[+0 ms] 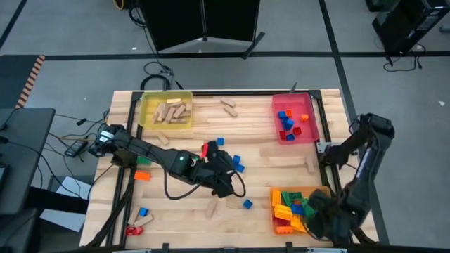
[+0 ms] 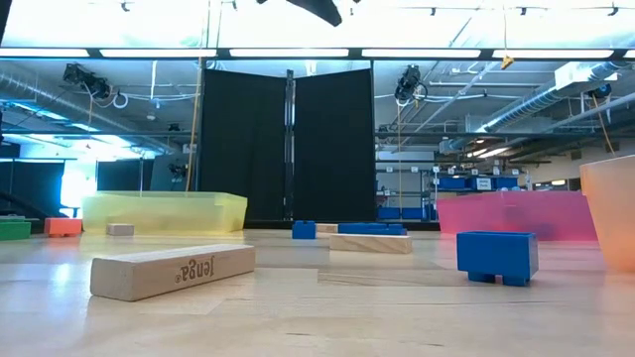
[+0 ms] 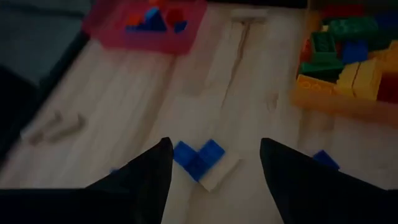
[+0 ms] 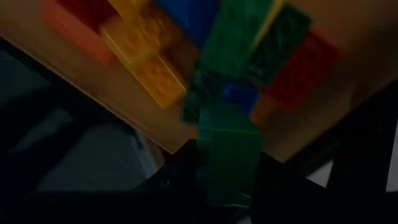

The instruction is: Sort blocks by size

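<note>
Right wrist view shows the right gripper [image 4: 227, 186] clenched on a green brick [image 4: 229, 155] above the orange tray [image 1: 275, 211]. Left gripper [image 3: 214, 171] hangs released over blue bricks [image 3: 199, 157] on the tabletop [image 3: 155, 99].

On the pale wooden table [image 1: 211, 119], a translucent yellow tray [image 1: 166, 111] holds plain tan wooden blocks [image 1: 172, 111], a translucent pink-red tray [image 1: 294, 118] holds small blue and red bricks [image 1: 286, 120], and an orange tray [image 1: 290, 211] is heaped with yellow, green, blue, red and orange studded bricks [image 1: 294, 204]. Loose on the wood lie small blue bricks [image 1: 237, 164], an orange brick [image 1: 142, 176], a green brick [image 1: 143, 161], a red brick [image 1: 133, 230] and more tan wooden blocks [image 1: 228, 106], one of them printed with dark lettering [image 2: 173, 270]. Both arms are black, and a dark green studded brick [image 4: 229, 155] sits between the right gripper [image 4: 221, 186]'s black fingers.
</note>
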Motion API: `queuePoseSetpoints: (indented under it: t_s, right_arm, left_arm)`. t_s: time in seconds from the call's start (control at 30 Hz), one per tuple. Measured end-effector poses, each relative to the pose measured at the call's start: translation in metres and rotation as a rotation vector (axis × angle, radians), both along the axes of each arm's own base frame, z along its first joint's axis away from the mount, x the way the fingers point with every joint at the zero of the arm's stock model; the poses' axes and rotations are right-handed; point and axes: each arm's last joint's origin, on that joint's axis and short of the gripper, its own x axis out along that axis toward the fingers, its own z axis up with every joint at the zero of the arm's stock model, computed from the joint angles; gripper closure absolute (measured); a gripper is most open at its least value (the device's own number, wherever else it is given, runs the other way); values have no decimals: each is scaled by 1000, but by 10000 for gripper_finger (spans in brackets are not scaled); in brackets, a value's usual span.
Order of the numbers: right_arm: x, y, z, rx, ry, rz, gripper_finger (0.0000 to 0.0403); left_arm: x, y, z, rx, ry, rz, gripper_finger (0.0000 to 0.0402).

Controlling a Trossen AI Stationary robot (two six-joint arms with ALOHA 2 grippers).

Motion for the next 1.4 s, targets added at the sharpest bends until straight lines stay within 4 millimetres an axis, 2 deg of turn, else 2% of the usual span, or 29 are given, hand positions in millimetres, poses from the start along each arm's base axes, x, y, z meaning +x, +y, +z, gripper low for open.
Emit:
queuePoseSetpoints:
  t_s: [0.1, 0.3, 0.57, 0.63, 1.0, 1.1, 1.3, 1.4]
  right_arm:
    - [-10, 11, -8, -12, 19, 47, 293]
    - [-19, 24, -20, -43, 35, 92, 245]
    - [-23, 24, -23, -101, 14, 109, 200]
    - [-23, 23, -23, -108, 10, 109, 191]
    - [-21, 22, -23, -144, -79, 115, 165]
    - [-21, 22, -23, -145, -80, 126, 167]
    - [-21, 22, -23, -144, -80, 129, 164]
    - [-21, 23, -23, -144, -81, 129, 163]
  left_arm:
    - [-4, -2, -3, -63, 22, 33, 155]
    - [-11, -7, -11, -174, 83, 88, 155]
    - [-17, -8, -16, -354, 128, 229, 155]
    - [-17, -9, -22, -415, 143, 275, 155]
    - [-17, -32, -104, -624, 383, 486, 155]
    - [-13, -37, -121, -656, 425, 529, 155]
    - [5, -54, -150, -761, 416, 474, 155]
    - [9, -57, -163, -784, 441, 501, 156]
